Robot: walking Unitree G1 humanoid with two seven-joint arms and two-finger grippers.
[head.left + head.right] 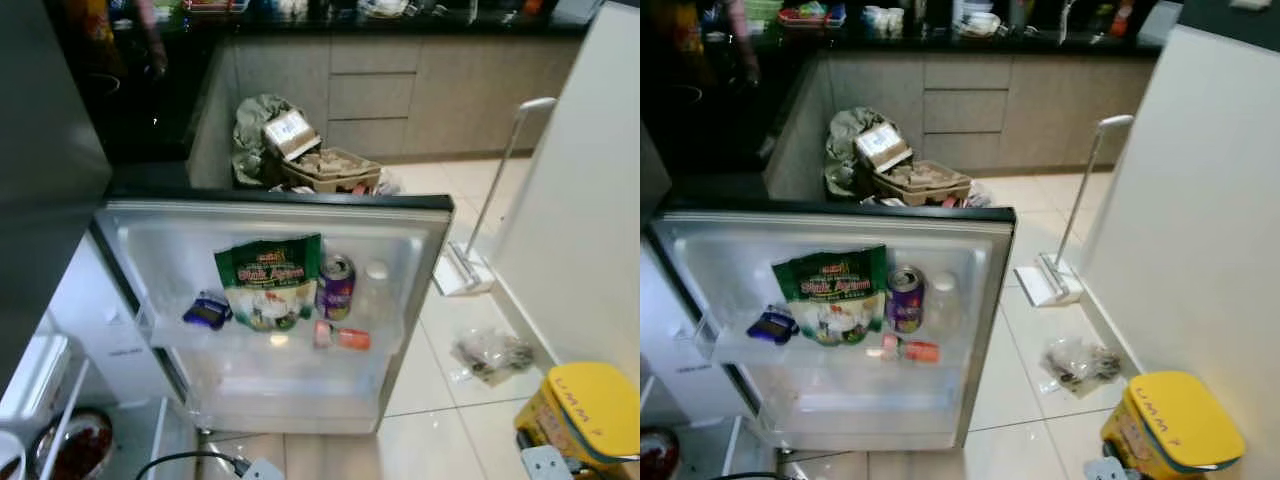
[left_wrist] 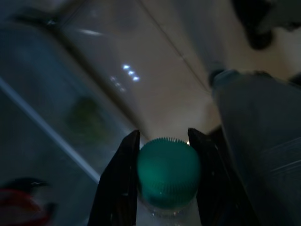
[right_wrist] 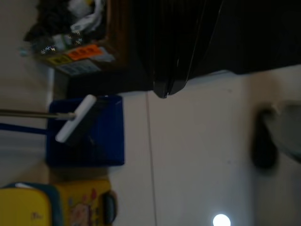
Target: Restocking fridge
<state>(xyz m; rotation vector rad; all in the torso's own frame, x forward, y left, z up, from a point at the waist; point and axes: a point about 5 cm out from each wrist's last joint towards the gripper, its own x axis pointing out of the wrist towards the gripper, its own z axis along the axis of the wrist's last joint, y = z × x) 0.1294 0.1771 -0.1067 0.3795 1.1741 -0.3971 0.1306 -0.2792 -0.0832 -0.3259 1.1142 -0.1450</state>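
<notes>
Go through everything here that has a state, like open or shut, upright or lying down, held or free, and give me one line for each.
Fridge door: open.
Purple can: upright on the door shelf.
Green snack bag: upright, leaning back on the shelf.
Small orange bottle: lying on its side.
Green-capped bottle: held at the cap.
Left gripper: shut on the bottle cap.
Yellow lidded tub: lid on.
Cardboard box: open, filled with rubbish.

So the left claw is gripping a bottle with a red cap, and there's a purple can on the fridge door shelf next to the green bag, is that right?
Not quite: the cap is green, not red. The left wrist view shows the left claw closed on a bottle with a green cap. The rest holds: a purple can stands on the fridge door shelf right beside the green bag.
</notes>
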